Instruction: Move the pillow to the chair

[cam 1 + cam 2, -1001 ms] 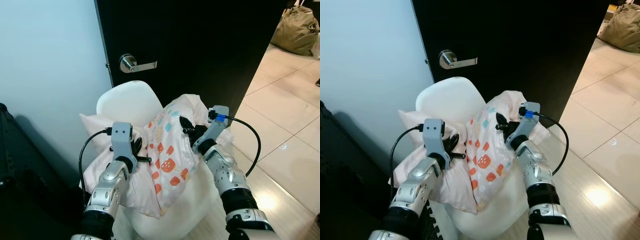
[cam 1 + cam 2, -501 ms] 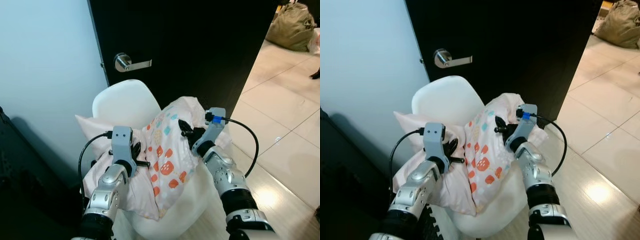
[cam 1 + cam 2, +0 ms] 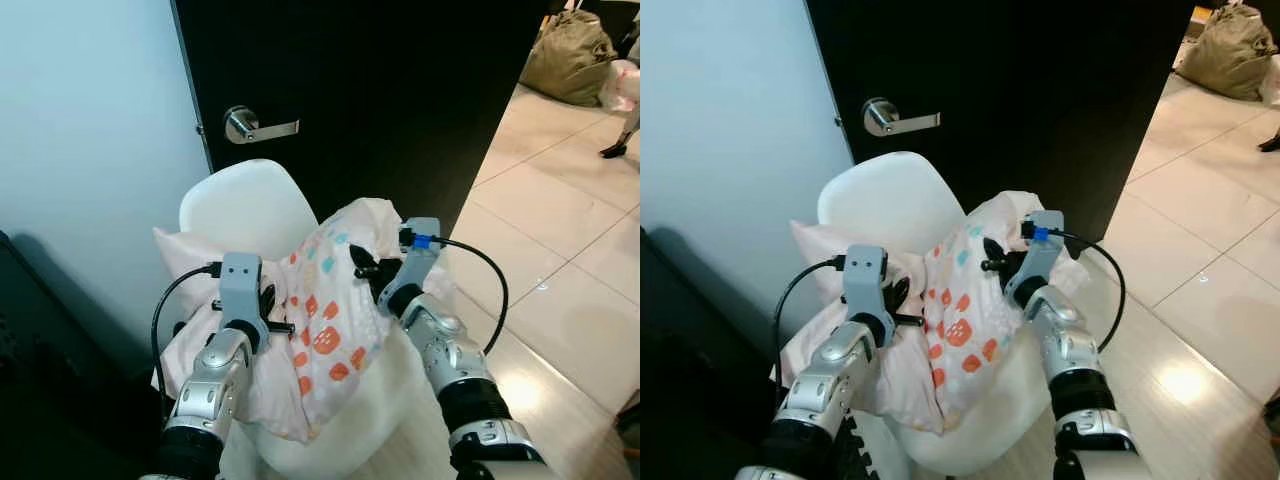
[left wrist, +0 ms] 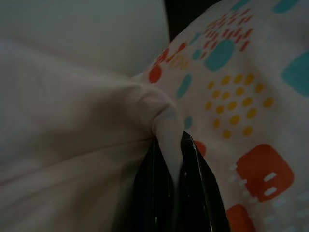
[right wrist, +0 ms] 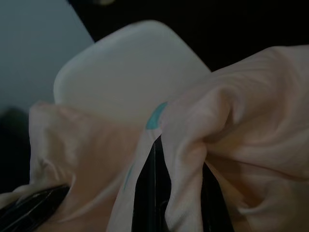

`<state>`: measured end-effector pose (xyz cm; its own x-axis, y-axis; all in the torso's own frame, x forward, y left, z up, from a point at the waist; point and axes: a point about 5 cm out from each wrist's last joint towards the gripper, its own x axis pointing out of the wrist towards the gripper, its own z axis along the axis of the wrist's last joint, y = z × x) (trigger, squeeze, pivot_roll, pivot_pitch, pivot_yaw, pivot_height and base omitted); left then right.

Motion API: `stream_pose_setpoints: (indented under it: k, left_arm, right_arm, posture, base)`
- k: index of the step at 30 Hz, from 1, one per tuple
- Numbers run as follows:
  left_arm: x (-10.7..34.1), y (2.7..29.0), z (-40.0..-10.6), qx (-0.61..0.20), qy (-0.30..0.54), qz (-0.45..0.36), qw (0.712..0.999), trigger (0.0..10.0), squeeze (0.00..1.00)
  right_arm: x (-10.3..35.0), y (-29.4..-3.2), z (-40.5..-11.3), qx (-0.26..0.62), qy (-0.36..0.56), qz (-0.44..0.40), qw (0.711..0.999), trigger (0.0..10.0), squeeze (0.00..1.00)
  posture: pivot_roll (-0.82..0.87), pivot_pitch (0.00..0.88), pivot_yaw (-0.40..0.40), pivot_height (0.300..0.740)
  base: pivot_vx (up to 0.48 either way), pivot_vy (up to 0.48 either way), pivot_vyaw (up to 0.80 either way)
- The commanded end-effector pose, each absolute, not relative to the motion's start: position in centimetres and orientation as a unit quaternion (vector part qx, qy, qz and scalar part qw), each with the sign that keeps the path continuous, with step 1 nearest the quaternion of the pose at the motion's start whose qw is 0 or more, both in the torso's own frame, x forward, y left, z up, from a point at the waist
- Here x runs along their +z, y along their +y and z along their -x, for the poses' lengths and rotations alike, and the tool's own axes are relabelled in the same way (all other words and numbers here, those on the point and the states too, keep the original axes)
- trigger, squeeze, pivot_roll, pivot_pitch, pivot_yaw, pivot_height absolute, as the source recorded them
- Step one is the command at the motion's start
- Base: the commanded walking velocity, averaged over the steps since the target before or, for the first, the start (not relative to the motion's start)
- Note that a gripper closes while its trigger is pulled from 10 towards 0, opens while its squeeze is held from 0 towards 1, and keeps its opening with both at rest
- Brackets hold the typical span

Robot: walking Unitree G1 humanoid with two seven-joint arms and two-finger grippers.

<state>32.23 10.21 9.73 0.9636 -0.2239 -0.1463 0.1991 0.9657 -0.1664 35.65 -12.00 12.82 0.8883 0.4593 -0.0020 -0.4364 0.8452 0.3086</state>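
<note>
pillow [image 3: 330, 320] over white chair [image 3: 245, 205] | left gripper [image 4: 169, 145] pinching its cloth | right gripper [image 5: 176, 154] clamped on fold

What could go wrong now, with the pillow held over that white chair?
The left gripper and right gripper each pinch only a small fold of the pillow, so the cloth might slip free. Much of the pillow droops over the seat of the chair; let go here, it might slide to the floor.
</note>
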Motion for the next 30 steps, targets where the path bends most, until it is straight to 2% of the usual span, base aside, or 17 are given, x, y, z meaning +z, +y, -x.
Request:
stream_pose_setpoints:
  k: [1,12,17,30]
  left_arm:
    - [10.2,9.8,-32.4,-0.113,0.073,0.073,0.988,10.0,0.0]
    - [9.8,10.7,-32.3,-0.09,0.077,0.069,0.99,10.0,0.0]
    - [9.0,10.5,-31.8,-0.1,0.089,0.082,0.988,10.0,0.0]
    - [8.5,11.0,-31.4,-0.083,0.067,0.029,0.994,10.0,0.0]
  right_arm:
    - [12.2,-10.9,-35.2,0.262,0.054,-0.141,0.953,10.0,0.0]
    - [11.6,-10.3,-35.0,0.276,0.078,-0.113,0.951,10.0,0.0]
    - [11.3,-10.1,-34.9,0.275,0.093,-0.102,0.951,10.0,0.0]
    - [11.5,-11.3,-35.3,0.237,0.081,-0.127,0.96,10.0,0.0]
  posture:
    - [-0.02,0.097,0.014,0.74]
    - [-0.02,0.105,0.002,0.74]
    - [-0.02,0.115,0.001,0.71]
    - [-0.02,0.127,0.007,0.65]
  base:
    - [0.0,0.0,0.0]
    - [0.0,0.0,0.0]
    - [0.0,0.0,0.0]
    - [0.0,0.0,0.0]
